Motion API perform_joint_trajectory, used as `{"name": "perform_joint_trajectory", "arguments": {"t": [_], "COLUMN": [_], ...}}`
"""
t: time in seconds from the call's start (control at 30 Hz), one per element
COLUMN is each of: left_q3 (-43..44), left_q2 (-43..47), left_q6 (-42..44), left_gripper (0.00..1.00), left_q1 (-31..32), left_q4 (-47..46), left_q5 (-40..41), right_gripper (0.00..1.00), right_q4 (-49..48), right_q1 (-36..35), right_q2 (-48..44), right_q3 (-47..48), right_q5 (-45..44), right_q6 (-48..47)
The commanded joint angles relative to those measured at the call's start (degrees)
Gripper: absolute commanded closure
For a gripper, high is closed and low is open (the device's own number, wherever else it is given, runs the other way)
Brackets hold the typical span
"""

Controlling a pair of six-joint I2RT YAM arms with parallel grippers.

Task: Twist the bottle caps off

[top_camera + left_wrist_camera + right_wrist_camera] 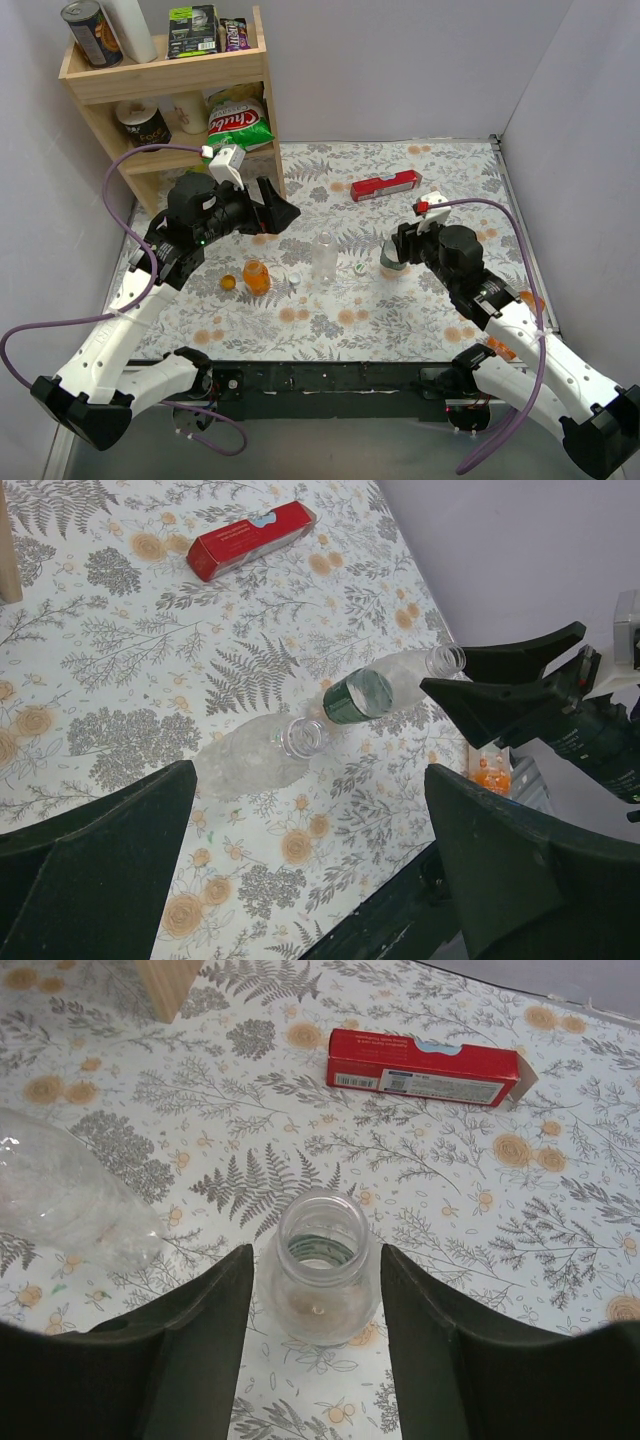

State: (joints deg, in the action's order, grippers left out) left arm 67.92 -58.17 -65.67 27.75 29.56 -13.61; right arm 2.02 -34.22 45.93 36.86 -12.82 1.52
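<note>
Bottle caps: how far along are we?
Done: clear plain bottle and green-labelled bottle show open necks; orange cap and green cap lie loose. In hand: right hand flanks the green-labelled bottle; left hand open, empty. Left: slim orange bottle, far right, cap not visible.

My left arm reaches up from the lower left toward the middle of the frame, my left tool spread wide. My right arm comes in from the lower right, my right tool angled downward, fingers partly apart.
</note>
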Motion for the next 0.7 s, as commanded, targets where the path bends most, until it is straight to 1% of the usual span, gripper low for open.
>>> {"name": "perform_joint_trajectory", "arguments": {"t": [0.0,0.03,0.17,0.2,0.23,0.27,0.37,0.53,0.6,0.63,0.67], "left_q3": [-0.6,-0.7,-1.0,-1.1,-1.1,-1.2,-1.4,-1.9,-2.2,-2.3,-2.2], "left_q2": [1.5,1.5,1.8,1.9,2.0,2.0,2.2,2.7,2.7,3.0,3.0], "left_q6": [0.4,0.4,0.2,0.3,0.3,0.3,0.2,0.4,0.5,0.5,0.6], "left_gripper": [0.02,0.02,0.02,0.02,0.02,0.02,0.02,0.02,0.02,0.02,0.02], "left_q1": [-0.1,-0.1,-0.1,-0.1,-0.1,-0.1,-0.1,-0.1,-0.1,-0.1,-0.1], "left_q4": [0.0,-0.2,-0.1,0.0,0.1,0.1,0.2,0.3,0.3,0.4,0.6], "left_q5": [-1.0,-1.0,-1.2,-1.2,-1.2,-1.2,-1.2,-1.2,-1.0,-1.0,-0.8], "right_gripper": [0.38,0.37,0.3,0.25,0.23,0.18,0.11,0.09,0.09,0.09,0.09], "right_q4": [2.5,2.3,2.0,1.9,1.9,1.8,2.1,3.0,3.8,6.4,8.1], "right_q1": [-0.3,-0.3,-0.3,-0.3,-0.3,-0.3,-0.3,-0.2,-0.3,-0.3,-0.3], "right_q2": [-0.4,-0.5,-0.5,-0.5,-0.5,-0.5,-0.4,-2.6,-4.3,-4.5,-4.4], "right_q3": [1.8,1.9,2.6,2.9,3.1,3.4,4.5,6.6,8.9,10.7,14.5], "right_q5": [-1.1,-1.2,-1.0,-0.9,-0.9,-0.8,-0.9,-1.8,-2.1,-3.0,-3.9], "right_q6": [0.2,0.2,0.6,0.8,0.9,1.0,1.1,1.6,2.3,2.9,3.7]}}
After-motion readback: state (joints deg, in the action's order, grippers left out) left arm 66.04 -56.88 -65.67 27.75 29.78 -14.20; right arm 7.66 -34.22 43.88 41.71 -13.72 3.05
